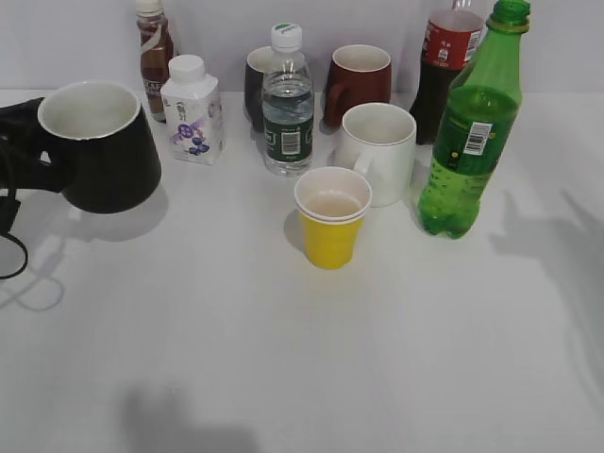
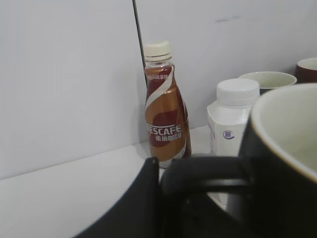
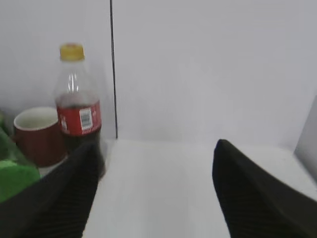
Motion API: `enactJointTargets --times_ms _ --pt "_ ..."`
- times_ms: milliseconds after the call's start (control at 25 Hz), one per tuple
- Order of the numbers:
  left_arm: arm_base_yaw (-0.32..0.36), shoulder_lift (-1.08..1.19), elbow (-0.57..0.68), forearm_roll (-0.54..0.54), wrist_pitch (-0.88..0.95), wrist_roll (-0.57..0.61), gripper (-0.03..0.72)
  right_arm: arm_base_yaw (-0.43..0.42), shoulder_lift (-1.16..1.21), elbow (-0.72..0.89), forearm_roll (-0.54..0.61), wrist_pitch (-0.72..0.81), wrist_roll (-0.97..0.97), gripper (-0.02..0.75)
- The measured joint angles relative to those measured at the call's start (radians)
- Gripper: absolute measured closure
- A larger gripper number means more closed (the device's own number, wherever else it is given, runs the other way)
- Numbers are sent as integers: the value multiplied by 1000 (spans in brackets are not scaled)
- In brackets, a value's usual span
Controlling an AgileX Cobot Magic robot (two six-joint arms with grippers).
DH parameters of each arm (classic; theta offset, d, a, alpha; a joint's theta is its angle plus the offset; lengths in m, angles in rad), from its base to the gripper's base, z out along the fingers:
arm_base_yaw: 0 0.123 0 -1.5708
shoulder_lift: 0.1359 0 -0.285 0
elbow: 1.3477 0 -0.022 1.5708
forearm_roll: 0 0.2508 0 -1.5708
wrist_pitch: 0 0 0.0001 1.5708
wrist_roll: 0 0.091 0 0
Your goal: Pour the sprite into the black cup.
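Note:
The black cup (image 1: 106, 151), a glossy black mug with a white interior, is at the far left of the table. My left gripper (image 1: 21, 132) is shut on its loop handle (image 2: 208, 174). Its base is clear of the table. The cup's rim fills the right of the left wrist view (image 2: 287, 148). The sprite (image 1: 472, 132), a tall green bottle with a barcode label, stands upright at the right. Its green side shows at the left edge of the right wrist view (image 3: 12, 176). My right gripper (image 3: 156, 148) is open and empty, to the right of the sprite and out of the exterior view.
A yellow paper cup (image 1: 330, 226) and a white mug (image 1: 379, 149) stand mid-table. Behind are a water bottle (image 1: 287, 104), a white drink bottle (image 1: 193, 111), a coffee bottle (image 1: 154, 52), a small dark mug (image 1: 256, 87), a dark red mug (image 1: 359, 83) and a cola bottle (image 1: 445, 71).

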Motion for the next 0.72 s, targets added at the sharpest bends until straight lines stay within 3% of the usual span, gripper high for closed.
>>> enactJointTargets --times_ms 200,520,720 --pt "0 -1 0 2 14 0 649 29 155 45 -2 -87 66 198" --pt "0 -1 0 2 14 0 649 126 299 258 -10 -351 124 202" --pt "0 -1 0 4 14 0 650 159 376 317 -157 -505 126 214"
